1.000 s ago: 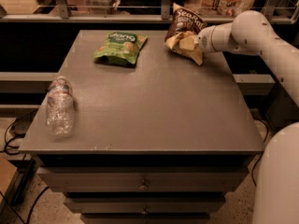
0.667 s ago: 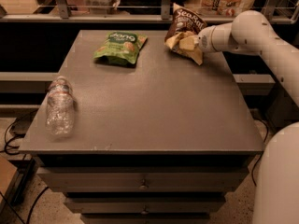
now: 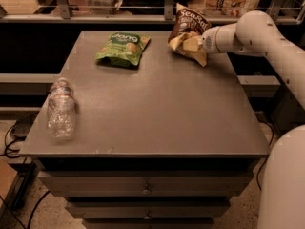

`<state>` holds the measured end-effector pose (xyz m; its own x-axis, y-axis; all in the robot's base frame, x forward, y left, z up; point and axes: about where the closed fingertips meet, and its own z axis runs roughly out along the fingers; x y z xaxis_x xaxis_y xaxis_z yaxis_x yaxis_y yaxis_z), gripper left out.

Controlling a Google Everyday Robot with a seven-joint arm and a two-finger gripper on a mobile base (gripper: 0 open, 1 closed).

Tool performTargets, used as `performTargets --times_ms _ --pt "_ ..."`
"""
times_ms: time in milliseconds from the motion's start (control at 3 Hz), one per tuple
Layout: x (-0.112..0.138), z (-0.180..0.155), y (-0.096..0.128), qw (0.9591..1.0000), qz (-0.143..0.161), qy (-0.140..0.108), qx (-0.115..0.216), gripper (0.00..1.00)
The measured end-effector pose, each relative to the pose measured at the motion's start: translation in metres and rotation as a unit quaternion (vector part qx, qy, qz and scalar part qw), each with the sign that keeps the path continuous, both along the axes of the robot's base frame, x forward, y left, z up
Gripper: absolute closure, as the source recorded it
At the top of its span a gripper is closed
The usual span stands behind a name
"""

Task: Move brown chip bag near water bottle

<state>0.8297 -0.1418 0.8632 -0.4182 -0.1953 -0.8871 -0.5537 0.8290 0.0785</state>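
The brown chip bag (image 3: 191,26), with a dark brown top, white "Sea Salt" lettering and a pale yellow lower part, stands tilted at the table's far right. My gripper (image 3: 189,43) reaches in from the right and is shut on the bag's lower part. The water bottle (image 3: 61,109), clear with a white label band, lies on its side near the table's left front edge, far from the bag.
A green snack bag (image 3: 123,48) lies at the far left of the grey table (image 3: 157,109). Drawers sit below the tabletop. A rail and shelf with items run behind the table. My white arm (image 3: 267,37) spans the right side.
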Motion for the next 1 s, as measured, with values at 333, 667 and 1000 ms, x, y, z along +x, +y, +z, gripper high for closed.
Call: performTargets --times_ms 333,667,1000 --pt "0.0000 0.0000 0.0000 1.0000 0.000 0.000 0.000 1.00" --pt "0.0000 0.0000 0.0001 1.0000 0.000 0.000 0.000 0.81" --pt "0.0000 0.0001 0.0002 1.0000 0.000 0.000 0.000 0.50"
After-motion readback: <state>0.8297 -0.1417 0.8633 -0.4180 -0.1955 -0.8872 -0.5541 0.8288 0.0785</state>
